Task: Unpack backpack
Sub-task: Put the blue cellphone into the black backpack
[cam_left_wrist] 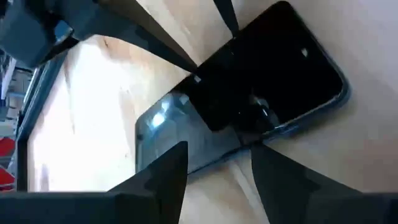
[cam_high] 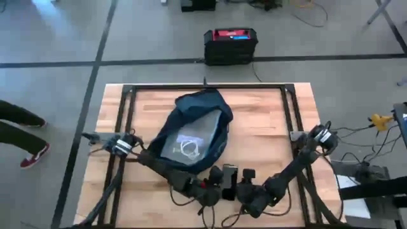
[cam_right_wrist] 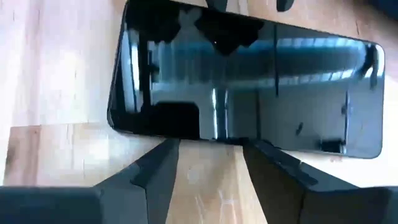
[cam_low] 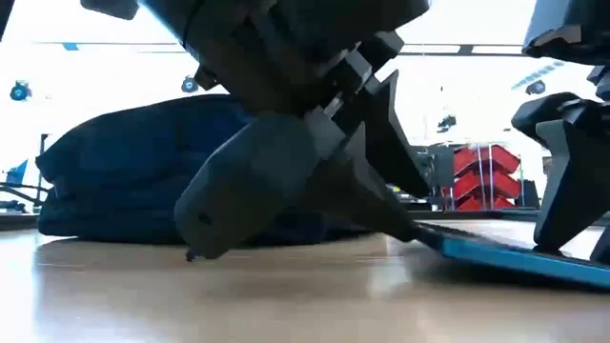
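At the near edge of your table (cam_high: 267, 137), around six o'clock, a black smartphone (cam_high: 229, 173) is tilted, its left edge raised off the wood, glossy screen up. Your left gripper (cam_high: 215, 181) sits just at its nine-o'clock side, your right gripper (cam_high: 245, 181) just at its three o'clock. Both pincers stand parted, each with its fingertips (cam_right_wrist: 163, 152) at a long edge of the phone (cam_right_wrist: 249, 87); neither looks clamped on it, though the wrist views are too tight to be sure. Farther back, toward eleven o'clock from the phone, the navy backpack (cam_high: 194, 127) lies at the table's centre, unzipped, pale lining and a small white coil showing inside. Beyond the table, at twelve o'clock, a black box with a red top (cam_high: 230, 44) sits on the floor.
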`<state>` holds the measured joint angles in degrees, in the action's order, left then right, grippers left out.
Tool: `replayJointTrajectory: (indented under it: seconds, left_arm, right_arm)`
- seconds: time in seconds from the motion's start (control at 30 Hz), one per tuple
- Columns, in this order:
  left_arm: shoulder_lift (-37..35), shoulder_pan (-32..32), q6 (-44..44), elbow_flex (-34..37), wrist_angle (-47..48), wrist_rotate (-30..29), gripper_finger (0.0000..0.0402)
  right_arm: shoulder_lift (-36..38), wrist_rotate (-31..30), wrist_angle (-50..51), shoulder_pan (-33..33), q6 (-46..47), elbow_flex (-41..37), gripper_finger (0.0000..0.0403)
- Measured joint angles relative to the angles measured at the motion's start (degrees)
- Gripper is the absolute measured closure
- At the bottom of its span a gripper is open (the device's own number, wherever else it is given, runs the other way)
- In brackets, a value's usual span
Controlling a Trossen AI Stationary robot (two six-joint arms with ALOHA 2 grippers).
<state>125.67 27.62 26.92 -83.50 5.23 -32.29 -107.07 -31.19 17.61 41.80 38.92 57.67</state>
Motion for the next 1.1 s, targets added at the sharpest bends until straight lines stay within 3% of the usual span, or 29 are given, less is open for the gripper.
replayJointTrajectory:
  seconds: [0.37,0.5,0.63,0.87,1.0,1.1]
  left_arm:
    - [-1.6,0.2,-0.7,-0.9,-4.9,0.3,0.0244]
    - [-0.9,0.2,-0.8,-0.6,-8.2,4.3,0.0244]
    - [-1.3,0.2,0.2,-0.9,-9.9,6.1,0.0244]
    - [-1.1,0.0,1.0,-0.8,-6.2,3.5,0.0244]
    - [-2.6,0.7,0.5,-1.6,3.0,-2.4,0.0244]
    - [-5.7,2.1,-3.9,-1.8,10.8,-3.4,0.0244]
  right_arm:
    - [-0.1,-1.4,-0.5,0.0,-2.5,-0.2,0.0222]
    - [-0.2,-7.6,-2.1,-0.7,-2.6,-0.2,0.0222]
    - [-0.2,-7.8,-3.7,-0.4,-2.9,-0.2,0.0222]
    - [-0.1,-7.6,-3.4,-0.6,-3.4,-0.2,0.0222]
    - [-0.1,-7.3,-3.1,-0.6,-3.6,-0.3,0.0222]
    - [-0.1,-6.5,-3.3,-0.6,-3.6,-0.3,0.0222]
